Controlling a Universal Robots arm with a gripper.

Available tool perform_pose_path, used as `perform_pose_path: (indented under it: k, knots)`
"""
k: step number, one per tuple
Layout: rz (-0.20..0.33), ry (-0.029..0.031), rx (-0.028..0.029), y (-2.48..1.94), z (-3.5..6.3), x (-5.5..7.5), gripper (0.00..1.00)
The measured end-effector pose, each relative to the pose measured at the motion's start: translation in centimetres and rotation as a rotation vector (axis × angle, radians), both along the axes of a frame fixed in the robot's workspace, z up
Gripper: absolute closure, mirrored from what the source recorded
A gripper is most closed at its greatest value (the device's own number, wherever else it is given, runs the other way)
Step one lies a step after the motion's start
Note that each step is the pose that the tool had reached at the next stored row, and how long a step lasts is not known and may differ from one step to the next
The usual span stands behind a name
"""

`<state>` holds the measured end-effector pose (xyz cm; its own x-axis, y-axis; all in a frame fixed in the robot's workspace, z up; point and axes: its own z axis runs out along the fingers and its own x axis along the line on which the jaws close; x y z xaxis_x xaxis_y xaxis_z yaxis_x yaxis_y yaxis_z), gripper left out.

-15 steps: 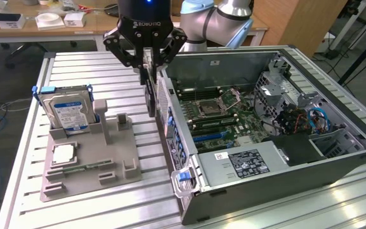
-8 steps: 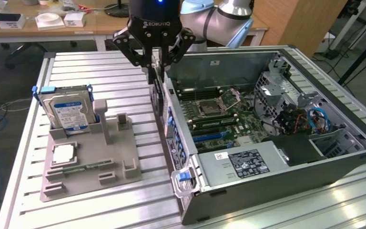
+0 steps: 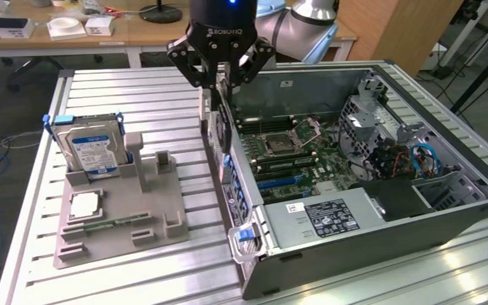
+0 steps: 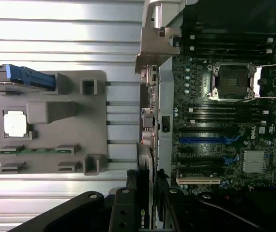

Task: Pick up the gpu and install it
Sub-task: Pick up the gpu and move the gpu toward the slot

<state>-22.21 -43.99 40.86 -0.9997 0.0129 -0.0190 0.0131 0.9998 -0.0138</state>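
Black gpu (image 3: 218, 133) clamped in my gripper (image 3: 219, 86), hanging at the computer case (image 3: 380, 251) edge; not yet installed.

The word ROBOTIQ stands in pale letters on the black body of my gripper (image 3: 221, 77), above the fingers. The edge of the card (image 4: 144, 193) between my jaws bears a small pale swirl mark, a brand sign with the word NVIDIA beside it. On the motherboard (image 4: 210, 159) a small round badge looks like the Dell mark, though I cannot be sure. The hard drive (image 3: 91, 149) carries a blue-and-white label, and the power supply (image 3: 312, 225) a black-and-white one with a white sticker beside it; their print is too small to read.
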Motion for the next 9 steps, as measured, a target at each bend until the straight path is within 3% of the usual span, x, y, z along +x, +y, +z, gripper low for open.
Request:
perform_pose_path:
  k: [9]
  knots:
    - [0.0,0.0018,0.0,0.0,0.0,2.3,0.74]
